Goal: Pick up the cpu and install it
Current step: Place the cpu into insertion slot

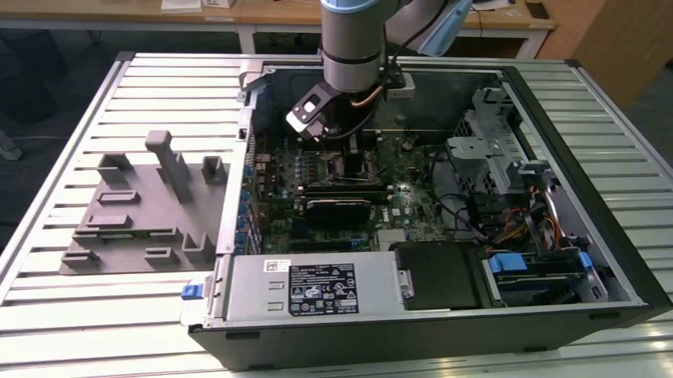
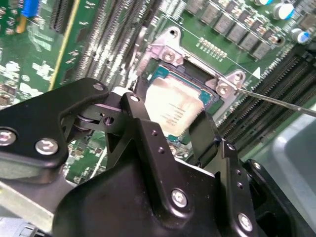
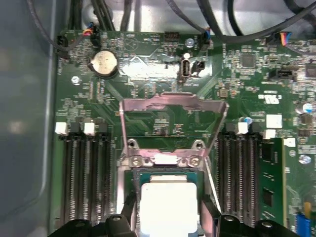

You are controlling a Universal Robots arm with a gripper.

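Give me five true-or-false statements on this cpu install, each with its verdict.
1. The cpu is at the socket, by the gripper. True.
2. The load plate is shut over the cpu. False: it stands raised open.
3. The case lies open on the table. True.
4. The grey fixture sits inside the case. False: it sits on the table, at the exterior view's left of the case.
5. The arm hangs over the fixture. False: it reaches into the case.
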